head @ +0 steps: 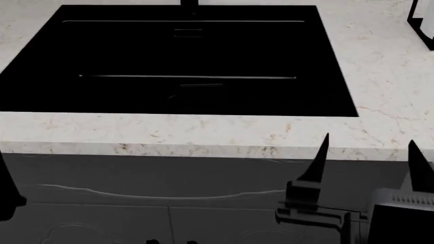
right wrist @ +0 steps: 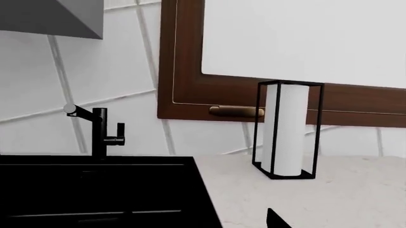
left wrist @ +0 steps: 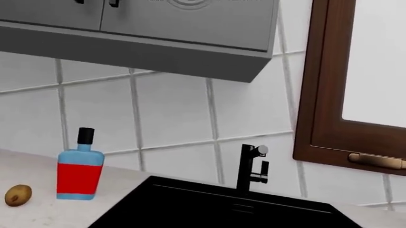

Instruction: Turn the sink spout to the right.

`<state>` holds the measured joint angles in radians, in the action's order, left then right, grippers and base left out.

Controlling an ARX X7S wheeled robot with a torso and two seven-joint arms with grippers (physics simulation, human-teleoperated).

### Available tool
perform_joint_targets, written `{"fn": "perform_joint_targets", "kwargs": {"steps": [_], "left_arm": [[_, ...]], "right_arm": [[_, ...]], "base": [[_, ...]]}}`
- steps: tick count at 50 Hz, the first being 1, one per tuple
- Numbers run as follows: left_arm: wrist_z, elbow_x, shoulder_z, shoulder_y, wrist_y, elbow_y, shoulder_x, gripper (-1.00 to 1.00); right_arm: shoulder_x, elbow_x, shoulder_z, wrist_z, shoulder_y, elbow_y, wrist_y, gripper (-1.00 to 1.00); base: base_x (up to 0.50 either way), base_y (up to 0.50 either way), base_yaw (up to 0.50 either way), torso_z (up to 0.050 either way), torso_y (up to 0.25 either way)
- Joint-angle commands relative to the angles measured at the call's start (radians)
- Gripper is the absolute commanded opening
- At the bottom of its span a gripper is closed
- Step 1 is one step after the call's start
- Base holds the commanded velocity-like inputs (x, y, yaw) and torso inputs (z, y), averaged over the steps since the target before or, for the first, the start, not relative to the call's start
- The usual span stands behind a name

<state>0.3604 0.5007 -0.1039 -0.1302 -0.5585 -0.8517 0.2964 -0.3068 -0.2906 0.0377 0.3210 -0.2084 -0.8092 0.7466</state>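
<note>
The sink spout (left wrist: 246, 167) is a matte black upright post behind the sink (head: 203, 51), with a slim tube arm and a small side lever. The right wrist view shows the sink spout (right wrist: 99, 135) with its arm angled up and away from the window. Only its foot (head: 190, 2) reaches into the head view. My right gripper (head: 368, 162) hangs open below the counter's front edge, right of the sink, holding nothing. One fingertip (right wrist: 276, 221) shows in the right wrist view. Of my left gripper, only a dark sliver (head: 8, 188) shows at the left edge.
A blue bottle with a red label (left wrist: 80, 166) and a small brown round object (left wrist: 18, 195) stand on the marbled counter (head: 203, 134) beside the sink. A paper towel roll in a black wire holder (right wrist: 288, 130) stands near the wood-framed window (right wrist: 190, 90). A grey wall cabinet (left wrist: 159, 42) hangs above.
</note>
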Motion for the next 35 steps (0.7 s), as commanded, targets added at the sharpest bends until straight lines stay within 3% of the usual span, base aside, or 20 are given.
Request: {"fn": "perform_joint_targets", "kwargs": {"steps": [1,16,21,35], "left_arm": [[0.028,0.024,0.013,-0.027,-0.036,-0.020,0.010,1.00],[0.040,0.095,-0.025,-0.032,-0.023,-0.036,0.009,1.00],[0.028,0.048,0.015,-0.028,-0.004,-0.016,0.019,1.00],[0.049,0.063,-0.001,-0.035,-0.009,-0.013,0.036,1.00]], "right_arm": [[-0.007,0.000,-0.008,0.010,-0.019,-0.008,0.016,1.00],[-0.008,-0.021,0.003,0.009,-0.018,-0.017,0.011,1.00],[0.000,-0.058,0.031,-0.021,0.002,-0.017,-0.035,1.00],[-0.005,-0.053,0.026,-0.022,0.019,-0.001,-0.066,1.00]], "base": [[0.00,0.00,0.00,0.000,0.000],[0.00,0.00,0.00,0.000,0.000],[0.03,0.00,0.00,0.000,0.000],[0.39,0.00,0.00,0.000,0.000]]}}
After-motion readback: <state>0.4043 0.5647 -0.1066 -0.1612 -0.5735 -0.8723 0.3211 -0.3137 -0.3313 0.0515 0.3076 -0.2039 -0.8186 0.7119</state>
